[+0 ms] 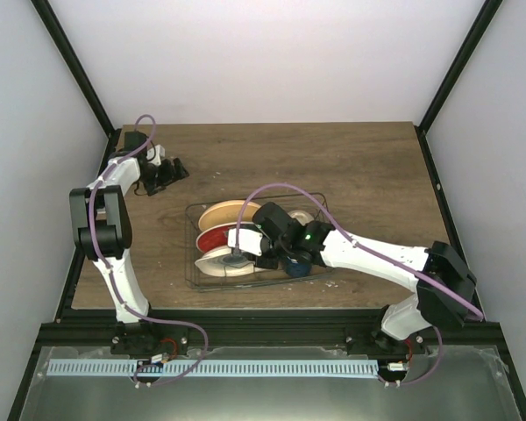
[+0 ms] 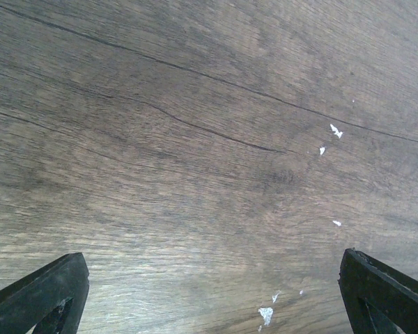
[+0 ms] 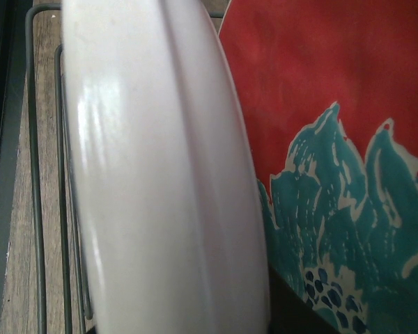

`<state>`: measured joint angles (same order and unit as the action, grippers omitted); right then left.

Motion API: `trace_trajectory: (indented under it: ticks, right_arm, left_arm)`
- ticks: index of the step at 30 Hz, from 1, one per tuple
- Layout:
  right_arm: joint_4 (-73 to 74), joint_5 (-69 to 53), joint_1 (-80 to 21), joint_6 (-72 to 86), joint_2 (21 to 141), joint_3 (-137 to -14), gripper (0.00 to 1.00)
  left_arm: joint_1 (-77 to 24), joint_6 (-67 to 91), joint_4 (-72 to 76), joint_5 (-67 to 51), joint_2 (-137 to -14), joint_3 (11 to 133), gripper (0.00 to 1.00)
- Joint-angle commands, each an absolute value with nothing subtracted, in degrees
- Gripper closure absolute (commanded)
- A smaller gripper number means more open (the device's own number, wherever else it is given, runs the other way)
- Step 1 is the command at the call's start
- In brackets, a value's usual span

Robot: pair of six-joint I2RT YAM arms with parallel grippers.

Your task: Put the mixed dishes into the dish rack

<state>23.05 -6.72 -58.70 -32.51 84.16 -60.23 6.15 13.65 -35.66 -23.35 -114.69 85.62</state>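
The wire dish rack [image 1: 193, 274] stands mid-table with three plates on edge in its left half: orange-yellow [image 1: 221, 212], red [image 1: 212, 237] and white [image 1: 212, 263]. My right gripper [image 1: 240, 255] reaches in from the right and is shut on the white plate's rim. In the right wrist view that white plate [image 3: 160, 181] fills the frame, with the red, teal-patterned plate [image 3: 334, 125] just behind it. A dark blue mug [image 1: 299, 266] and a cream bowl [image 1: 303, 216] sit in the rack's right half, partly hidden by the arm. My left gripper [image 1: 167, 173] [image 2: 212, 264] hangs open over bare wood at the back left.
Rack wires [image 3: 35, 209] run along the white plate's left side. The wooden table [image 1: 368, 175] is edged by a black frame. Small white flecks [image 2: 265, 314] lie on the wood under the left gripper.
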Motion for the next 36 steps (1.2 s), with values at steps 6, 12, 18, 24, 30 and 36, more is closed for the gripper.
trace_trajectory:
  ticks: [6,12,18,24,30,36]
  right_arm:
    - [28.89,-7.03,-60.83,-31.71,83.82,-67.45,0.6]
    - [31.94,-5.0,-61.69,-31.1,82.51,-70.0,0.37]
    - [36.31,-6.82,-61.79,-29.32,79.92,-76.22,0.26]
    - [34.32,-7.45,-61.77,-25.13,75.59,-80.62,0.03]
    - [30.24,1.57,-58.74,-20.27,80.28,-86.91,0.0]
    - [30.56,1.07,-47.04,-12.27,90.7,-97.11,0.0]
  left_arm:
    - [6.59,12.4,-35.98,-24.62,-116.66,88.08,0.0]
    - [6.69,12.27,-36.25,-24.97,-117.14,88.89,0.0]
    - [6.77,12.13,-36.54,-25.01,-117.33,89.45,0.0]
    - [6.86,12.8,-36.5,-24.91,-117.25,89.66,0.0]
    - [6.86,13.36,-38.76,-24.55,-117.1,93.07,0.0]
    - [6.86,13.87,-39.03,-25.21,-115.81,94.87,0.0]
